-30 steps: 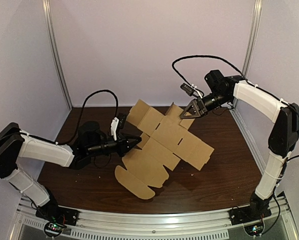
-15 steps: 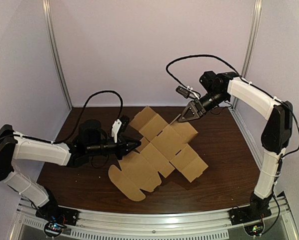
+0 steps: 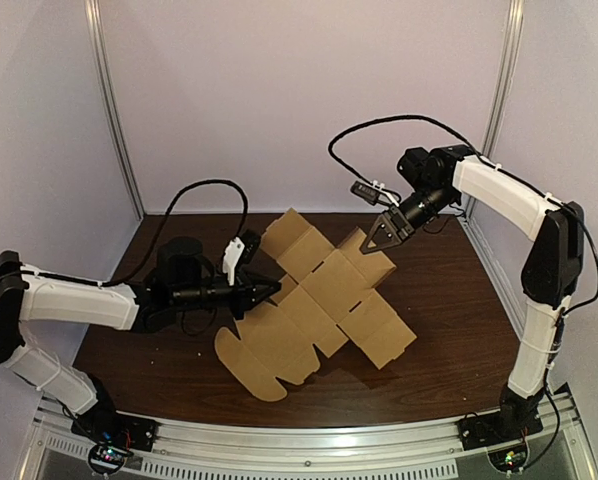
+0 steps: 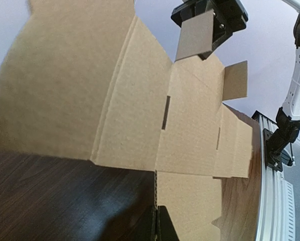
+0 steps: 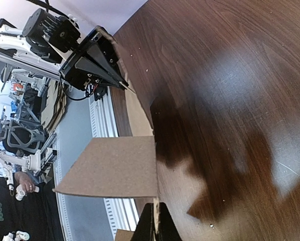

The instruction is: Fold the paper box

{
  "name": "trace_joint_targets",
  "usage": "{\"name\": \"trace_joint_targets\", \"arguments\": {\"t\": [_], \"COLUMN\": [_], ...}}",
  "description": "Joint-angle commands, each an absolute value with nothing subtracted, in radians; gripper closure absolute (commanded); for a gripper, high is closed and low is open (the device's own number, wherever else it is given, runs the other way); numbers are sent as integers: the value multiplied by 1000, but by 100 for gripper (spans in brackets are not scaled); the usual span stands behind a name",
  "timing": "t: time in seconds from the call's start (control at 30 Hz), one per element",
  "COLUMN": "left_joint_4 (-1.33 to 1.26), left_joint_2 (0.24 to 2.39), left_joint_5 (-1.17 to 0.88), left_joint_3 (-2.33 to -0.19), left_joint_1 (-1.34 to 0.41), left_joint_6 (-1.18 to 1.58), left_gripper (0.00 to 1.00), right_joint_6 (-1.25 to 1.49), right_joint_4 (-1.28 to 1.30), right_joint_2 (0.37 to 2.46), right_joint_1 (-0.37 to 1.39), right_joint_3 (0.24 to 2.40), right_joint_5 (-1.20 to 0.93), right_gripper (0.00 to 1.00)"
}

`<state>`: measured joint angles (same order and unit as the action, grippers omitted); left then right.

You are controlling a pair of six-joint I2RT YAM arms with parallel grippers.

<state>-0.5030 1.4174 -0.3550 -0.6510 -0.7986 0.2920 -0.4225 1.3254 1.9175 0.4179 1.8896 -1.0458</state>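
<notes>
evidently early: left gripper (image 3: 268,291) and right gripper (image 3: 372,243) each pinch shut on an edge of the unfolded paper box (image 3: 324,300); next, raise one panel along its crease.

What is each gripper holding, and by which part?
Both hold the flat cardboard box: left gripper pinches the edge facing it, right gripper a small flap at the far end.

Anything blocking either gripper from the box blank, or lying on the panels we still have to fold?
Nothing visible does. The left gripper is shut on the left edge of the paper box, and the right gripper on a far flap. No other object lies on its panels.
</notes>
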Motion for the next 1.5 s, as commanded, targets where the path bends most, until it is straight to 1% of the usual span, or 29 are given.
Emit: {"name": "trace_joint_targets", "arguments": {"t": [0.0, 0.1, 0.17, 0.3, 0.33, 0.37, 0.43, 0.5, 0.57, 0.63, 0.73, 0.93, 1.1, 1.23, 1.27, 1.33, 1.47], "left_joint_4": [-396, -247, -84, 296, 359, 400, 454, 473, 467, 436, 348, 225, 217, 222, 227, 226, 164], "left_joint_2": [1402, 1354, 1239, 1090, 1079, 1080, 1124, 1213, 1291, 1365, 1444, 1496, 1508, 1519, 1519, 1516, 1549], "left_joint_5": [-393, -431, -387, -176, -135, -133, -212, -376, -485, -591, -753, -913, -919, -919, -900, -880, -882], "left_joint_3": [-739, -809, -857, -1010, -1037, -1058, -1087, -1102, -1106, -1110, -1120, -1109, -1082, -1077, -1080, -1083, -1071], "left_joint_1": [-831, -834, -834, -810, -794, -761, -668, -566, -520, -517, -518, -529, -557, -557, -555, -537, -448], "left_joint_6": [235, 231, 192, 110, 103, 98, 118, 154, 156, 142, 209, 285, 285, 271, 266, 272, 391], "left_gripper": [97, 71, 57, 31, 26, 24, 24, 28, 30, 31, 32, 32, 34, 42, 43, 43, 39], "right_joint_6": [-422, -491, -551, -644, -668, -685, -710, -727, -733, -740, -750, -722, -676, -670, -674, -686, -694], "right_joint_4": [1271, 1281, 1314, 1357, 1360, 1365, 1373, 1378, 1377, 1382, 1390, 1362, 1321, 1326, 1336, 1347, 1368], "right_joint_2": [1895, 1875, 1862, 1826, 1816, 1807, 1793, 1783, 1774, 1770, 1765, 1764, 1772, 1787, 1791, 1790, 1789], "right_joint_1": [427, 427, 427, 430, 430, 431, 435, 438, 443, 450, 460, 471, 471, 471, 471, 472, 473], "right_joint_3": [1872, 1878, 1884, 1872, 1866, 1861, 1859, 1860, 1859, 1859, 1859, 1861, 1872, 1906, 1916, 1919, 1920], "right_joint_5": [-990, -988, -997, -986, -988, -992, -1007, -1023, -1029, -1033, -1034, -1019, -1023, -1049, -1054, -1057, -1067], "right_gripper": [100, 100, 100, 100, 100, 100, 100, 100, 100, 100, 100, 100, 100, 100, 100, 100, 100]}}
